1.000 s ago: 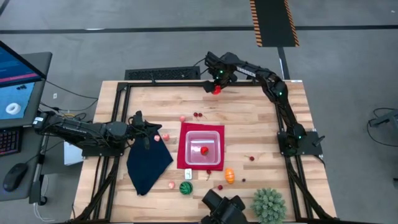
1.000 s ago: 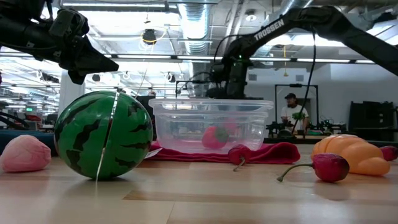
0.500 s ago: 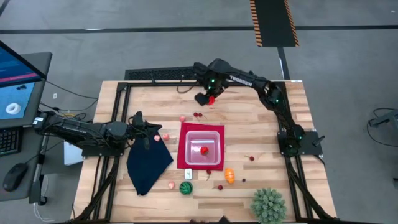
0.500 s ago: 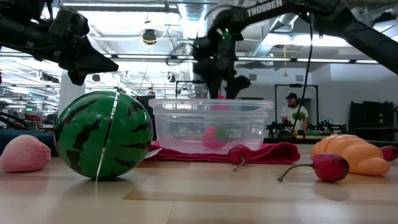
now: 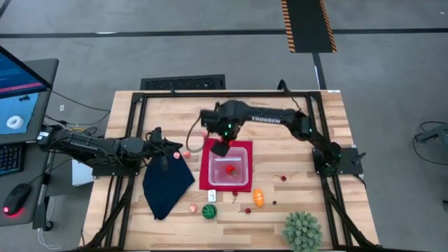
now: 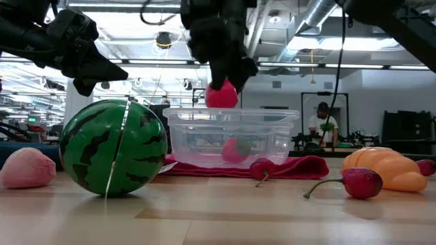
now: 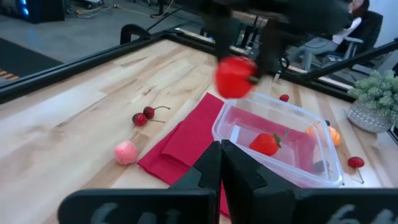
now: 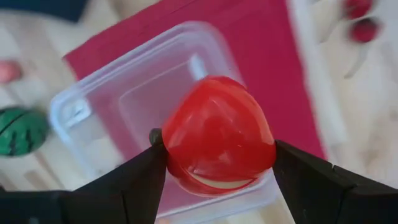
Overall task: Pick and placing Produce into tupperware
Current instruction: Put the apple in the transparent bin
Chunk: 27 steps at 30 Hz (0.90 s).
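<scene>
My right gripper [image 5: 220,147] hangs over the far left corner of the clear square tupperware [image 5: 236,152], shut on a round red piece of produce [image 8: 217,134]. The tupperware stands on a red mat [image 5: 205,171] and holds a strawberry [image 7: 266,143]. More produce lies loose on the table: a green striped ball [image 6: 112,146], an orange piece [image 5: 258,198], cherries [image 7: 144,116] and pink pieces [image 7: 125,152]. My left gripper [image 5: 171,148] waits shut at the table's left, above the far edge of a navy cloth [image 5: 166,183]. My right gripper pinches the red produce by two opposite sides [image 8: 169,143], one finger [image 8: 134,180] on each. The fingers come from above, pointing down. The produce [image 6: 221,95] is lifted clear, just above the tupperware's rim [image 6: 231,112].
A spiky green plant ball [image 5: 302,231] sits at the near right corner. A single cherry [image 6: 361,182] lies near the orange piece, another [image 5: 283,178] to the right of the mat. Bare wood lies along the far edge and the right side.
My right gripper has carried the red produce from the table's far edge toward the near edge and a little left, rising slightly. It has stayed shut on the produce and now hangs over the tupperware. My left arm has kept still.
</scene>
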Motion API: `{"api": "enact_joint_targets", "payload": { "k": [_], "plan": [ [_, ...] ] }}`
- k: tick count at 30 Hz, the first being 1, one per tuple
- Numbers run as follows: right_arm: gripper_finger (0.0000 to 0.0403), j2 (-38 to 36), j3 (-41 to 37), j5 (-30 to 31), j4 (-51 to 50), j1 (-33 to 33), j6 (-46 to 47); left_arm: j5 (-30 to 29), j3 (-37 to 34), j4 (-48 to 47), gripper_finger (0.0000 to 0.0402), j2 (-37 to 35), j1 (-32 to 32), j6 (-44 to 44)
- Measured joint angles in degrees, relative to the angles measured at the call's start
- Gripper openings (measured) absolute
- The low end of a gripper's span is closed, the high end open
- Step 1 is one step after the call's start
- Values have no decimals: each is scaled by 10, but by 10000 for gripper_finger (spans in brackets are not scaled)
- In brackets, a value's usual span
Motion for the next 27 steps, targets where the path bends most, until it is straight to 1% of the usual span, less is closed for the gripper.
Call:
{"api": "enact_joint_targets", "payload": {
  "k": [4,7,14,22,27],
  "plan": [
    [301,0,0,2,-12,43,16,-1,0,0,0,0,0,1],
    [301,0,0,25,-21,71,25,-1,0,0,0,0,0,1],
    [301,0,-2,40,-9,114,49,-1,0,0,0,0,0,0],
    [301,2,-65,43,21,150,62,6,0,0,0,0,0,-1],
    [301,1,-88,56,23,150,64,6,0,0,0,0,0,0]
  ]
}}
